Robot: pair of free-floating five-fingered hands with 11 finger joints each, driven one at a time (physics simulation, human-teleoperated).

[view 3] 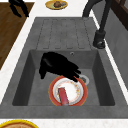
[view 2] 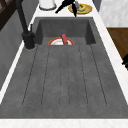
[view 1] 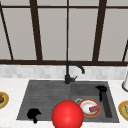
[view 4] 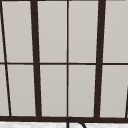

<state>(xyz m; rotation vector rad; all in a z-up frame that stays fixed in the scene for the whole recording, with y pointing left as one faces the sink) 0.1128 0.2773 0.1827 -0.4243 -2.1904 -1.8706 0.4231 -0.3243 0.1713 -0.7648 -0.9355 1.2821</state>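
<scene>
My right hand (view 1: 101, 89) hovers over the sink basin with its fingers relaxed and holding nothing. In the right side view the right hand (view 3: 58, 65) reaches toward the far rim of a red-rimmed white plate (view 3: 68, 91) on the basin floor. A small red block (view 3: 63, 96) lies on that plate (view 1: 88, 107). My left hand (view 1: 33, 114) hangs near the front left corner of the drainboard, fingers loosely down, and the left hand (view 3: 18, 7) sits off the counter's front edge. A big red ball (view 1: 67, 115) shows at the sink's front edge.
A black faucet (view 1: 68, 72) stands behind the sink (view 1: 45, 92). A yellow plate with food (view 1: 2, 99) sits on the left counter and another yellow plate (view 1: 123, 110) on the right. A white container (view 1: 125, 82) stands at the far right. A window is behind.
</scene>
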